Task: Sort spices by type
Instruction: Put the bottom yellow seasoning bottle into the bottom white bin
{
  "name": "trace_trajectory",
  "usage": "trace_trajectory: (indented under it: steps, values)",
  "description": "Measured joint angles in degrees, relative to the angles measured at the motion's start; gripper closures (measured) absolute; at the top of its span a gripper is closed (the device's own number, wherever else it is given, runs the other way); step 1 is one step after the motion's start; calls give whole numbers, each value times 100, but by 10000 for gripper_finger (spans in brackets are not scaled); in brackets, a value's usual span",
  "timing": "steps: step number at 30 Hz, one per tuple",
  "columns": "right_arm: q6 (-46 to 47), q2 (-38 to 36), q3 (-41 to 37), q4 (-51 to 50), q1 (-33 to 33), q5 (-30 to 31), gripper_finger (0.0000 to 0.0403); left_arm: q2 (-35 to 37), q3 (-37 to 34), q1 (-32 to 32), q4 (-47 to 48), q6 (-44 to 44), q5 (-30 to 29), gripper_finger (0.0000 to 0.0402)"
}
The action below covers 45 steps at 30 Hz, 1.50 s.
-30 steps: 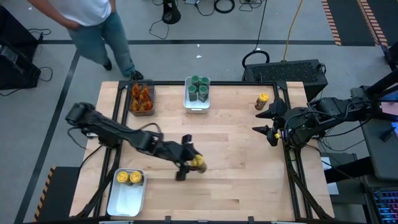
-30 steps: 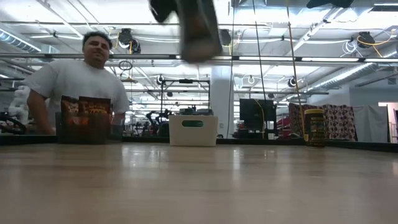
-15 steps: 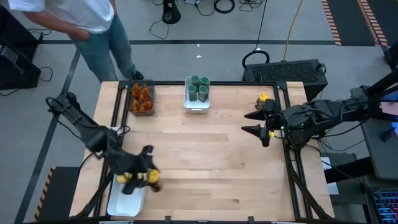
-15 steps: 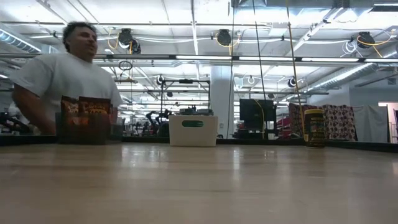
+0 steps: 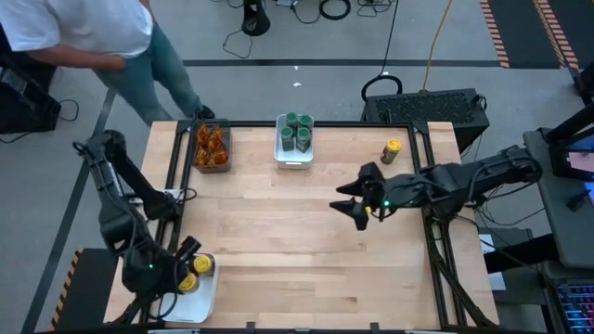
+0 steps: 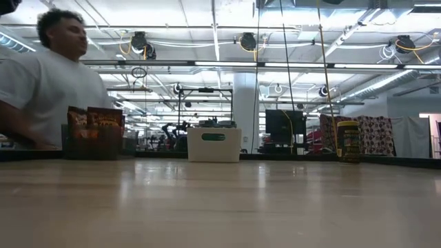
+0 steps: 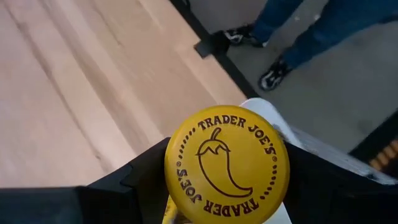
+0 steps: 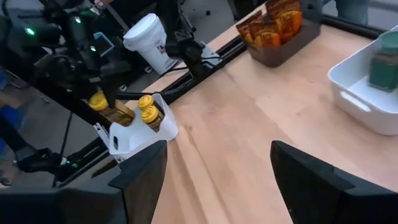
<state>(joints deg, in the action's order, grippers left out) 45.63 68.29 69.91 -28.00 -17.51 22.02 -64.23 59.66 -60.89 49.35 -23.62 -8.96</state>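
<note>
The left gripper (image 5: 186, 269) is clamped on a yellow-lidded spice jar (image 7: 226, 164), its dark fingers (image 7: 146, 180) pressing either side of the lid, which bears a chili pepper emblem. It hangs over the white tray (image 5: 190, 301) at the table's 7 o'clock corner, the left arm folded back along the table's left edge. Two more yellow-lidded jars stand in that tray; the right wrist view shows two yellow lids (image 8: 147, 111) there, both beside the jar in the left gripper. The right gripper (image 5: 357, 206) hovers over bare tabletop toward 3 o'clock, fingers (image 8: 140, 177) spread apart and holding nothing, its arm reaching in level from the right side. A lone yellow-lidded jar (image 5: 392, 150) stands upright near the 1 o'clock corner, well apart from the others. At 12 o'clock a second white tray (image 5: 293, 160) holds four green-lidded jars (image 5: 296, 130), set two by two. At 11 o'clock a dark clear-sided bin (image 5: 210, 164) holds the orange-brown packets (image 5: 211, 144); their count cannot be told. A person (image 5: 102, 37) stands just beyond the table's 11 o'clock corner.
</note>
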Motion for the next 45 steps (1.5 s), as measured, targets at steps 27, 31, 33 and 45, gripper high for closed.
trace_trajectory:
  steps: [27,31,33,45]
  values:
    - [113,195,2,237,-136,-146,135,-154,-1977,-362,-2089,-155,-806,153]
    - [67,195,2,210,-136,-149,135,-364,-1976,-366,-2224,12,-832,153]
    - [67,195,2,204,-136,-150,135,-486,-1969,-365,-2329,71,-832,153]
    - [21,193,2,199,-136,-154,135,-629,-1985,-360,-2406,148,-739,146]
